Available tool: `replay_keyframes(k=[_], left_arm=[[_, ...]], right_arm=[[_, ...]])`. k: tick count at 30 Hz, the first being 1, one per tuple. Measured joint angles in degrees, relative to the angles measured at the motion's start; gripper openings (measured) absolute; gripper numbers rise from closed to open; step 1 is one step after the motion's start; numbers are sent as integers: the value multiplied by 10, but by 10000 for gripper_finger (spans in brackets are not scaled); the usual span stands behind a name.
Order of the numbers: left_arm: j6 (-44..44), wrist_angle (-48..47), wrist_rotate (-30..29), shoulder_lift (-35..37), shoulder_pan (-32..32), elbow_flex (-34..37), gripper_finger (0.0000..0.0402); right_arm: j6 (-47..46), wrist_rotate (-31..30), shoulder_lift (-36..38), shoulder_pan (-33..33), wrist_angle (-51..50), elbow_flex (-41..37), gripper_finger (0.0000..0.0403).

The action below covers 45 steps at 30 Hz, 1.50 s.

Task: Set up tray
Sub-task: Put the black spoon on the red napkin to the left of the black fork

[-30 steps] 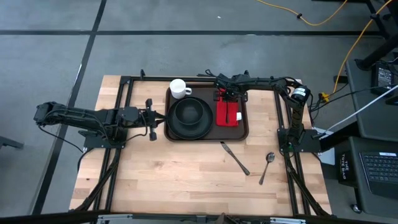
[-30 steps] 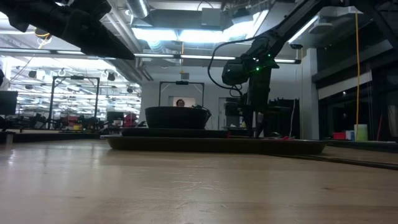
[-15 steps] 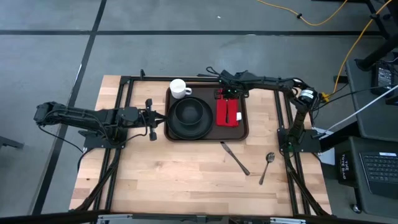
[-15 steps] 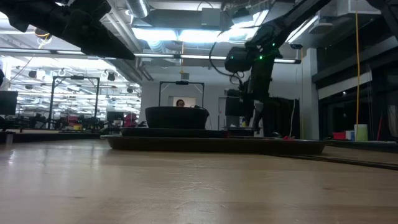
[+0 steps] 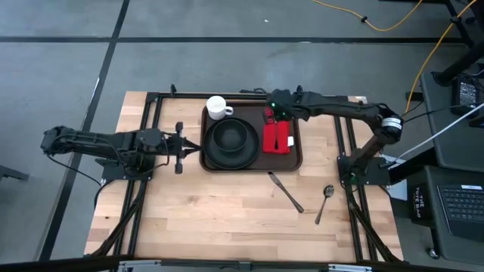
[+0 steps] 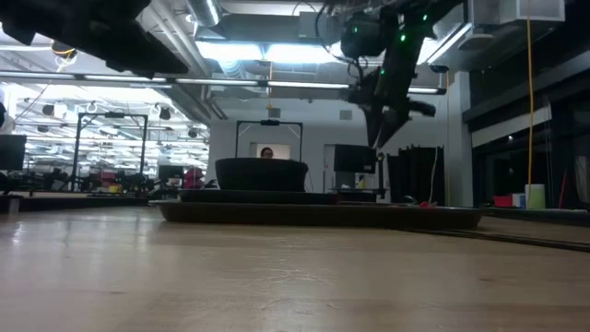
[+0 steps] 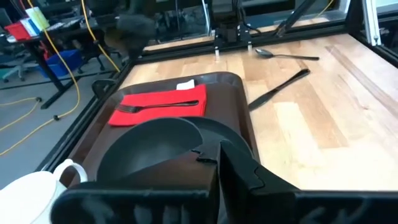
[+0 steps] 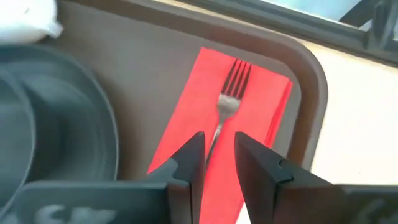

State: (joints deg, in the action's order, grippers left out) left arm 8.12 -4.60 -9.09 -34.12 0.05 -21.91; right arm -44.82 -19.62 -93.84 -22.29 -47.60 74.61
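The dark brown tray (image 5: 296, 143) lies at the table's far middle. It holds a white mug (image 5: 218, 107), a black bowl on a black plate (image 5: 231, 141), and a red napkin (image 5: 271, 140) with a fork (image 8: 227, 106) lying on it. My right gripper (image 5: 274, 112) hangs well above the napkin's far end (image 6: 383, 138). Its fingers are a little apart and empty (image 8: 221, 155). My left gripper (image 5: 195, 147) hangs well above the tray's left rim, fingers together (image 7: 219, 155). My left gripper points level from the table's left over the tray's left rim (image 5: 202, 147). Its shut fingertips do not touch the rim.
A knife (image 5: 286, 192) and a spoon (image 5: 324, 200) lie on the bare wood near of the tray, toward the right. The black frame rails run along both sides of the table. The table's near half is open wood.
My right gripper has risen from just over the napkin to well above the tray, and the fork stays lying on the napkin. My left gripper has stayed nearly in place.
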Motion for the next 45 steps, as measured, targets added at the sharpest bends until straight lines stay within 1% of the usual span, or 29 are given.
replay_keyframes(k=[4,6,11,23,30,34,45], left_arm=[[0,-19,1,22,0,0,1],[-4,-26,2,31,0,0,1],[-14,-35,2,42,0,0,5],[-15,-35,2,43,0,0,2],[-16,-34,2,43,0,0,1],[-37,-34,2,43,0,0,3],[-44,-34,2,43,0,0,2]], right_arm=[[-29,-36,19,53,-39,0,90],[-47,-43,23,77,-58,0,90],[-92,-44,25,139,-95,0,90],[-206,-42,25,293,-137,0,90],[-333,-22,24,378,-183,0,90],[-397,-17,24,422,-206,0,90],[-570,2,24,516,-269,0,90]])
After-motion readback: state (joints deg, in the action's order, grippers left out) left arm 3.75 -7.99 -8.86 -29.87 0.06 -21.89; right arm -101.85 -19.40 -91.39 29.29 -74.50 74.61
